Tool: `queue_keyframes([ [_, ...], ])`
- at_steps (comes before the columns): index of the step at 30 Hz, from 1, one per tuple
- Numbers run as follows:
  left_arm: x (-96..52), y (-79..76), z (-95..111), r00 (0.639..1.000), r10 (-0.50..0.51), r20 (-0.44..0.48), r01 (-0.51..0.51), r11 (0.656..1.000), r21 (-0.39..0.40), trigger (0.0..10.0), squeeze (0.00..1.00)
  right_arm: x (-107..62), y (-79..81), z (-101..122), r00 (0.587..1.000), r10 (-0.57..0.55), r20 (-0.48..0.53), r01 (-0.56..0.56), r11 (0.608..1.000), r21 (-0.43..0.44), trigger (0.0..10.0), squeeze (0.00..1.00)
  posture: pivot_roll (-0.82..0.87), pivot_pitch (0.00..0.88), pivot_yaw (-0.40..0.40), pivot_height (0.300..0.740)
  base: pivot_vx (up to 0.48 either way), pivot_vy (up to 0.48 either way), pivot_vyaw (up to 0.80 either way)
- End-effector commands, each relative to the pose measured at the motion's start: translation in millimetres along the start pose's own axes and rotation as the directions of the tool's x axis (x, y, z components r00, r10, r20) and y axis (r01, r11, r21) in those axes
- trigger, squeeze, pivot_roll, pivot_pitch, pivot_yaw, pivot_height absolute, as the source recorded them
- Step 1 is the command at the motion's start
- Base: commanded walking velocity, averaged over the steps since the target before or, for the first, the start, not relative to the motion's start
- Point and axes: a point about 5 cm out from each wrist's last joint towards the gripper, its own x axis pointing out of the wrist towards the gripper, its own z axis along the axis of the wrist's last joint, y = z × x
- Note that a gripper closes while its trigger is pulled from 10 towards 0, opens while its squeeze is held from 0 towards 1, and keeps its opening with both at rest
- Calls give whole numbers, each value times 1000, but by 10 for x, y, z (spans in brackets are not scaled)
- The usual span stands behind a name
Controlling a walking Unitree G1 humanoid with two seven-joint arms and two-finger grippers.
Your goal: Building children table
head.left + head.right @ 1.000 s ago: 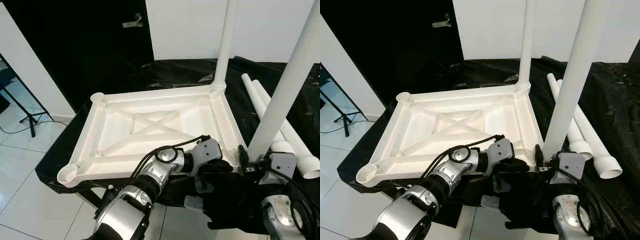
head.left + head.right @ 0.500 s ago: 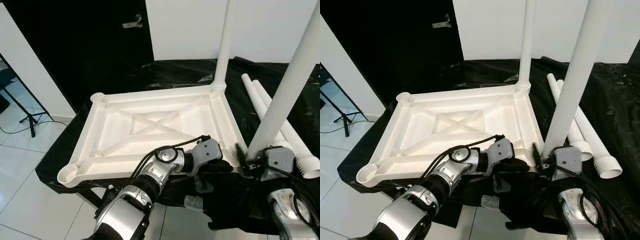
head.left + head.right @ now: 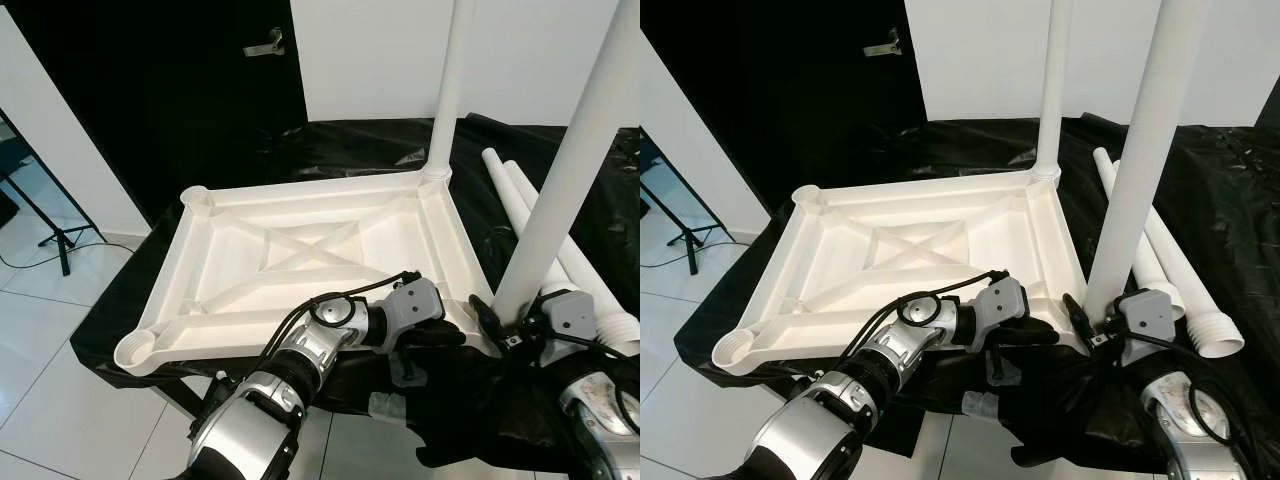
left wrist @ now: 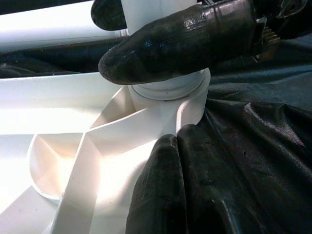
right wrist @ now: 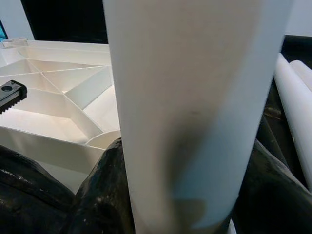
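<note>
Standing in the tabletop's (image 3: 300, 250) corner socket, the leg (image 3: 565, 170) is gripped by the right pincer (image 3: 510, 325).

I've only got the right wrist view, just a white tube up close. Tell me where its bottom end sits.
Observer: The leg stands upright with its base in the near right corner socket of the upside-down tabletop.
Operator: Report the left gripper.
Observer: The left gripper is at that same corner, its fingers together beside the leg's base.
Operator: Count legs left to fit.
Observer: One far leg already stands; two spare legs lie on the black cloth to the right.
</note>
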Motion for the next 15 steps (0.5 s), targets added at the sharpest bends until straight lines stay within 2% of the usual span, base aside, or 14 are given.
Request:
queue_keyframes([
  [1,-8,-313,-579,975,-27,-220,-14,983,-184,10000,0,-59,27,-95,996,47,-70,-49,998,-32,0,0,3,0,91,740,0,0,0],
  [3,-10,-313,-581,975,-28,-220,-13,983,-184,10000,0,-71,47,-114,996,47,-78,-48,999,-10,0,0,3,0,92,740,0,0,0],
  [6,-11,-323,-589,975,-33,-221,-9,982,-186,10000,0,-80,184,-144,997,-26,-74,30,998,57,0,0,5,0,91,740,0,0,0],
  [7,-11,-323,-589,975,-33,-221,-9,982,-186,10000,0,-80,184,-144,997,-26,-74,30,998,57,0,0,5,0,91,740,0,0,0],
  [9,-11,-324,-589,975,-33,-221,-9,982,-187,10000,0,-71,224,-142,988,-138,-62,143,985,93,0,0,7,0,90,740,0,0,0],
  [10,-11,-324,-589,975,-33,-221,-9,982,-187,10000,0,-71,224,-142,988,-138,-62,143,985,93,0,0,7,0,90,740,0,0,0],
  [12,-9,-323,-587,975,-32,-220,-10,982,-187,10000,0,-72,202,-151,957,-283,-67,289,952,102,0,0,11,0,88,740,0,0,0],
  [13,-9,-323,-587,975,-32,-220,-10,982,-187,10000,0,-72,202,-151,957,-283,-67,289,952,102,0,0,11,0,88,740,0,0,0],
  [14,-8,-322,-585,975,-31,-220,-11,982,-187,10000,0,-78,184,-143,933,-355,-62,360,928,101,0,0,12,0,88,740,0,0,0],
  [15,-8,-322,-585,975,-31,-220,-11,982,-187,10000,0,-78,184,-143,933,-355,-62,360,928,101,0,0,12,0,88,740,0,0,0],
])
